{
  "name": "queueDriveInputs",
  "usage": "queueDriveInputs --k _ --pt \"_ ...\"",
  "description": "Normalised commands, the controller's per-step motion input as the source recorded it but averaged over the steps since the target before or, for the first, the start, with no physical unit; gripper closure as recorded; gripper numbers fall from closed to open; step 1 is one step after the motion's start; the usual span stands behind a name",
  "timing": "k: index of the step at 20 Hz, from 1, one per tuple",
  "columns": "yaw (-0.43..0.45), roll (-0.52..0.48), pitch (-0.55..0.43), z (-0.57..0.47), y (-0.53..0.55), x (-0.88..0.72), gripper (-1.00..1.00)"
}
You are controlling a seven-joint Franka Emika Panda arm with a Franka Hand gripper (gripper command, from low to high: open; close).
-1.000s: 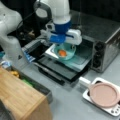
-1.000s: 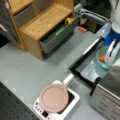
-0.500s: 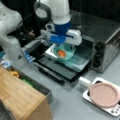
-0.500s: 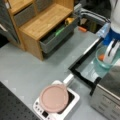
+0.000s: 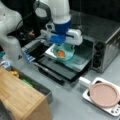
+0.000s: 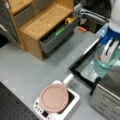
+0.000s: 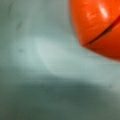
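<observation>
The pale teal translucent bowl [image 5: 64, 52] sits on the glass tray [image 5: 77, 61] that projects from the open front of the toaster oven. An orange rounded object [image 5: 61, 53] lies inside the bowl, toward a front view's left. In the wrist view the same orange rounded object [image 7: 97, 27] fills the upper right corner, with a dark seam running across it, and the bowl's pale teal inner surface [image 7: 42, 65] covers the rest of the frame.

The white and blue gripper [image 6: 108, 51] is directly above the bowl and reaches down into it; its white fingers [image 6: 107, 50] descend past the rim in a front view. The jaws are released, not clamped on the bowl.

The glass tray rests above the dark, lowered oven door [image 5: 56, 71]. The silver toaster oven [image 5: 105, 47] stands at a front view's right, with dark knobs on its front panel.

Nearer a front view's bottom right, a pink round plate [image 5: 104, 94] rests on a white electric hot plate [image 5: 86, 94]. In a front view the same pink round plate [image 6: 54, 98] lies well apart from the bowl.

A wooden drawer cabinet [image 6: 42, 25] occupies a front view's top left; its grey drawer [image 6: 58, 35] is open and holds yellow and green items.
</observation>
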Motion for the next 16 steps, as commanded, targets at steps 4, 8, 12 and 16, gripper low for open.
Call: queueDriveInputs --k 4,8,12,16 --pt "0.001 0.048 0.176 0.23 -0.1 0.3 -1.0" --pt "0.026 0.043 0.183 0.18 -0.1 0.28 -1.0" --pt "0.053 0.049 0.17 0.19 -0.11 0.3 -1.0" --pt "0.089 0.065 0.173 0.23 -0.11 0.32 -1.0"
